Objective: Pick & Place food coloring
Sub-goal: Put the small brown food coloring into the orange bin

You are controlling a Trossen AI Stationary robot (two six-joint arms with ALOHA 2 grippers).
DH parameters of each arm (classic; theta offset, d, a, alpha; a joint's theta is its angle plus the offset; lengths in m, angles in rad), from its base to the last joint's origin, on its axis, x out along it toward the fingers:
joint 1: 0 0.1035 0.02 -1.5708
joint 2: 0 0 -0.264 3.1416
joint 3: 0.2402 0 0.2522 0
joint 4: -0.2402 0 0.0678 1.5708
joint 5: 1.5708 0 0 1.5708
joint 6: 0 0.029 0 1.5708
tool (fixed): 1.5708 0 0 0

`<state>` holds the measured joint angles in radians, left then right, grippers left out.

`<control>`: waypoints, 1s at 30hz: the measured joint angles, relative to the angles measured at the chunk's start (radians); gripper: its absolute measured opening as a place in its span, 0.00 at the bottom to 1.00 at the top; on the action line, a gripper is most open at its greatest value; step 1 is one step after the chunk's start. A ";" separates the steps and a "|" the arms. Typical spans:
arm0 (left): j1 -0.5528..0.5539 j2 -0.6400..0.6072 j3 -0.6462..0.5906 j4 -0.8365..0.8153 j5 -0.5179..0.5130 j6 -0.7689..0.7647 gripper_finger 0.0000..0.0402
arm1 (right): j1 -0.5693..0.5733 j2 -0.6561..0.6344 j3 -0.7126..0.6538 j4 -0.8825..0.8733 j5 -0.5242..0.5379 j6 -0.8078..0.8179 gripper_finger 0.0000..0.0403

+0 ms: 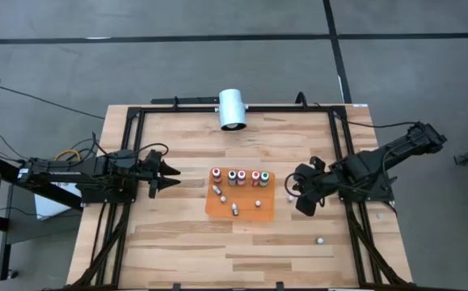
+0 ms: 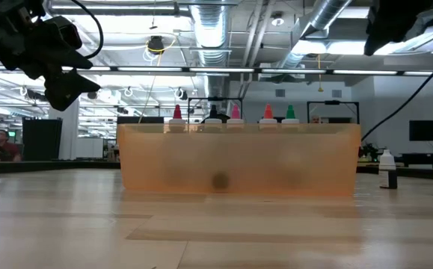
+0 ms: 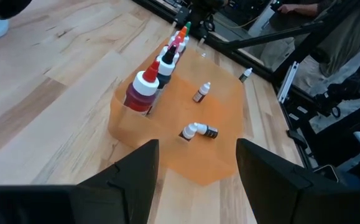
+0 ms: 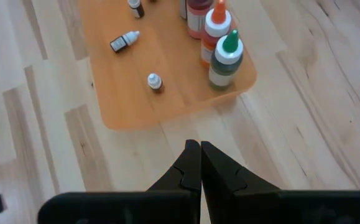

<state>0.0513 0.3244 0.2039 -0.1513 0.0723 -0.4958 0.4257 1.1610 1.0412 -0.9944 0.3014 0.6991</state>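
Food coloring bottles (image 1: 235, 177) with coloured caps stand in a row on the orange mat (image 1: 259, 212); left gripper (image 1: 169, 175) spread, right gripper (image 1: 297, 192) pressed together.

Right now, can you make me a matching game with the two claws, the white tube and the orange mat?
1. left claw
2. right claw
3. white tube
4. orange mat

A. shut
B. under the food coloring bottles
C. open
D. at the edge of the table

Pairs: 1-C, 2-A, 3-D, 4-B.
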 joint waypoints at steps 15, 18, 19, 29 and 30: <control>0.000 0.000 0.000 -0.001 0.000 0.017 0.51 | -0.069 0.000 0.000 0.003 -0.016 0.009 0.00; 0.000 0.000 0.000 -0.001 0.000 0.017 0.51 | -0.086 0.000 0.000 0.006 -0.016 0.027 0.00; 0.000 0.000 0.000 -0.001 0.000 0.017 0.51 | -0.091 0.000 0.000 0.006 -0.016 0.043 0.00; 0.000 0.000 0.000 0.000 0.000 0.017 0.51 | -0.127 0.000 0.000 0.005 -0.093 0.053 0.00; 0.000 0.000 0.000 0.000 0.000 0.017 0.51 | -0.127 0.000 0.000 0.005 -0.095 0.053 0.00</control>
<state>0.0513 0.3244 0.2039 -0.1516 0.0727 -0.4786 0.2985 1.1614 1.0412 -0.9894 0.2066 0.7521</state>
